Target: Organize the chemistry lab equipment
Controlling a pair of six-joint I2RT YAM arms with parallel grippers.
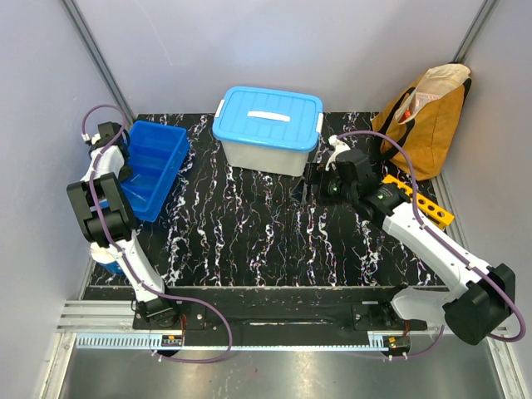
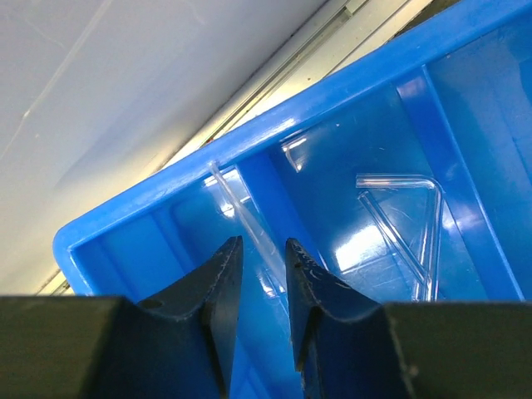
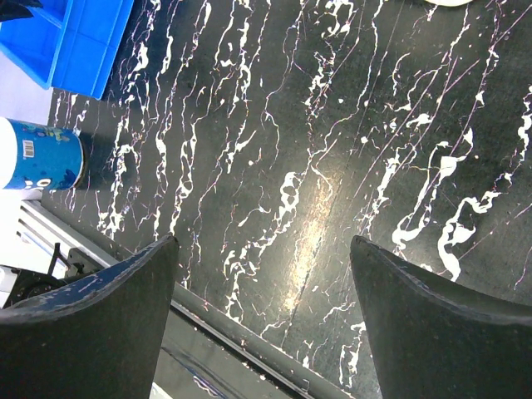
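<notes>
A blue divided bin (image 1: 158, 166) stands at the table's left. My left gripper (image 1: 123, 158) hangs over its far-left end. In the left wrist view the bin (image 2: 349, 91) fills part of the frame. A clear glass tube (image 2: 241, 212) leans in one compartment, running between my left gripper's (image 2: 263, 241) fingers. The jaws stand a narrow gap apart, wider than the tube. A bent glass tube (image 2: 416, 224) lies in the neighbouring compartment. My right gripper (image 1: 316, 179) is wide open and empty above the black marble table (image 3: 316, 166), beside a clear box with a blue lid (image 1: 268, 129).
A yellow rack (image 1: 422, 205) lies at the right edge behind my right arm. A tan bag (image 1: 426, 116) stands at the back right. A blue-and-white can (image 1: 108, 262) stands near the left arm's base and shows in the right wrist view (image 3: 37, 154).
</notes>
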